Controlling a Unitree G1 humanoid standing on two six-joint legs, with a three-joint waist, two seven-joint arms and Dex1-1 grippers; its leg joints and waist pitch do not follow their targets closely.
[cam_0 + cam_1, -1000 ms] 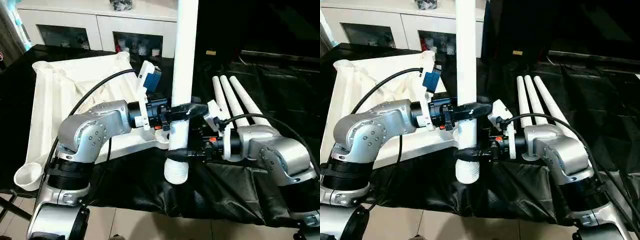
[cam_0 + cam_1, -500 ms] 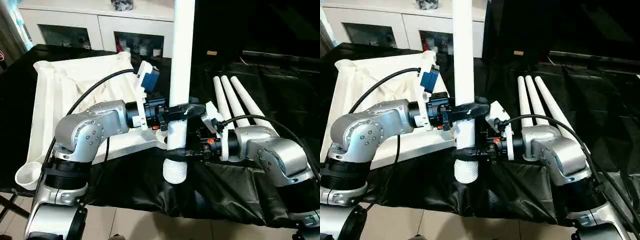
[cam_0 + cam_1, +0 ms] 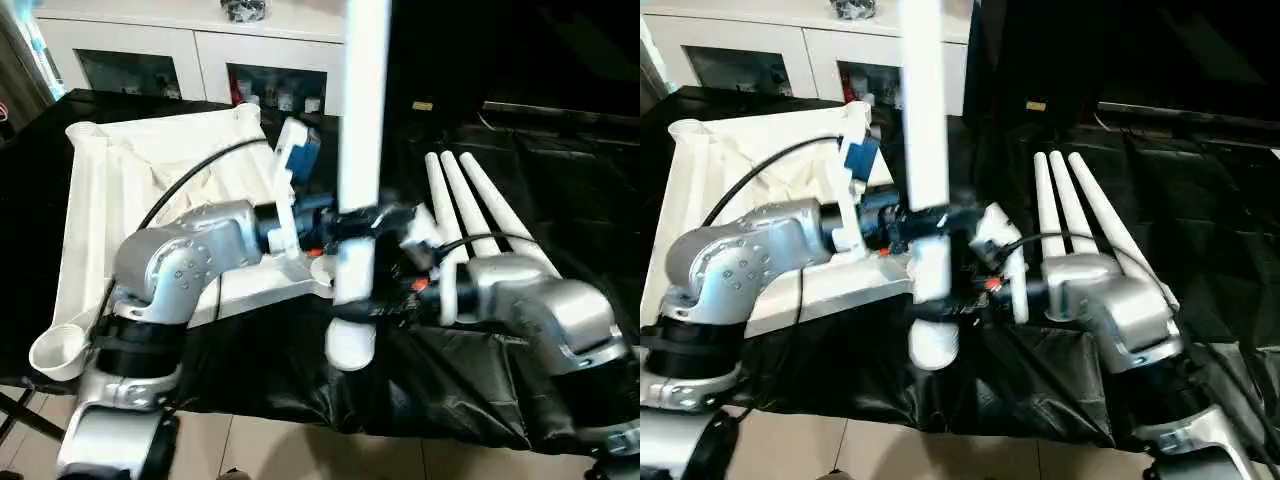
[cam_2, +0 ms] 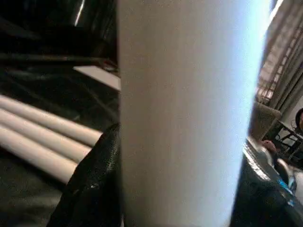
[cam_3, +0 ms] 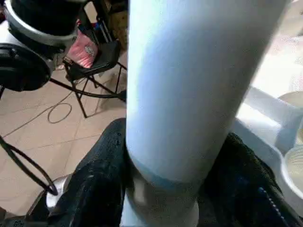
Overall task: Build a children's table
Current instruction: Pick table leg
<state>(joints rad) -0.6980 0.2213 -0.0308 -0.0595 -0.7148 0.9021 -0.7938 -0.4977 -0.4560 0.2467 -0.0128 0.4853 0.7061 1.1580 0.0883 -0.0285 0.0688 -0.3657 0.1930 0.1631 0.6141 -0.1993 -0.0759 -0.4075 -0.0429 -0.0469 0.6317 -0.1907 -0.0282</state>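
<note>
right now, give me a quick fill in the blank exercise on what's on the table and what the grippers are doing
1. The leg held by both grippers stands ____.
2. The number of spare legs lying side by side on the black cloth is ____.
3. On the held leg, the left gripper grips ____ the right gripper.
4. The tabletop lies with its ribbed underside facing ____.

Missing words: upright; three; above; up

A black cloth is covering the bench, draping over its near edge. A white cabinet with glass doors is standing beyond the far edge. Beige floor tiles are showing below
</note>
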